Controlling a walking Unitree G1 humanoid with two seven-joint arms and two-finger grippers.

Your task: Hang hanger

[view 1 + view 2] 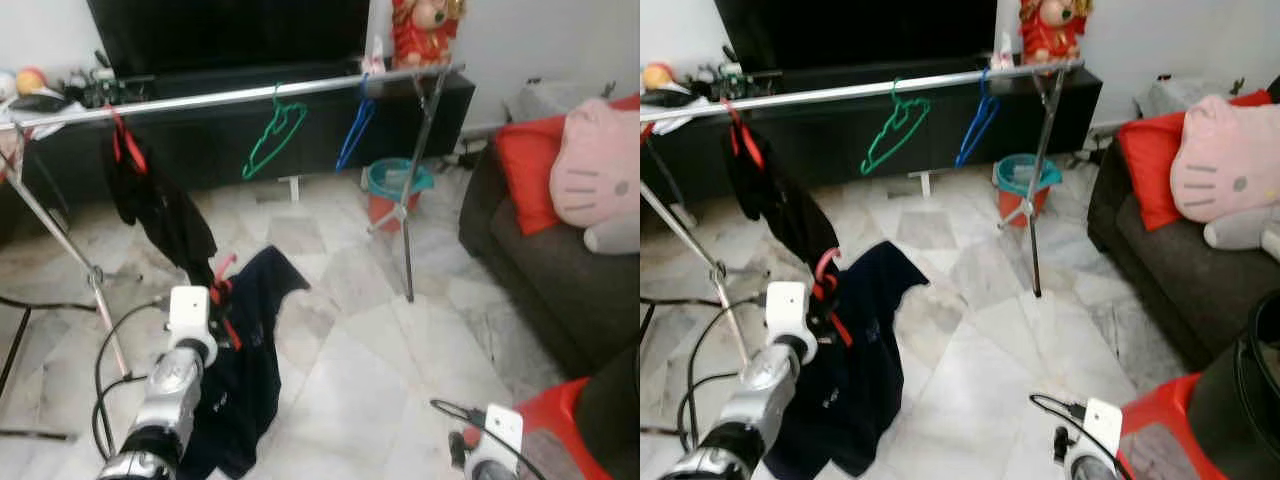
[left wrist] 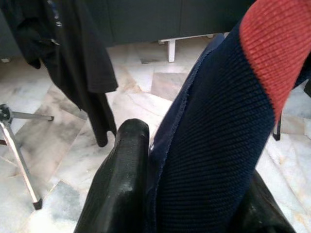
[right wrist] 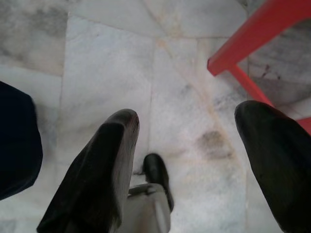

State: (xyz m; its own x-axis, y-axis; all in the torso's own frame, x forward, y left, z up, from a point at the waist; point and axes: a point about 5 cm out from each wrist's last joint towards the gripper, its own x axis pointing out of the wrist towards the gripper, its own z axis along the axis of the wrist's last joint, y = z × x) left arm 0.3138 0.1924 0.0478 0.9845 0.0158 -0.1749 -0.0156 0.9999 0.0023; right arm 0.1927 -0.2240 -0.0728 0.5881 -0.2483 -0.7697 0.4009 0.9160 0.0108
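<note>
The left gripper (image 1: pixel 222 295) is clamped on what seems a red hanger (image 1: pixel 226 300) carrying a navy shirt (image 1: pixel 250 350), well below and nearer than the rail (image 1: pixel 230 97), while the right gripper (image 3: pixel 187 160) hangs spread, idle.

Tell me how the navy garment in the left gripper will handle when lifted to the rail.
The navy garment hangs in loose folds, so probably floppy and swinging. Its knit looks grippy between the left gripper fingers. Trailing low, its hem may drag.
</note>
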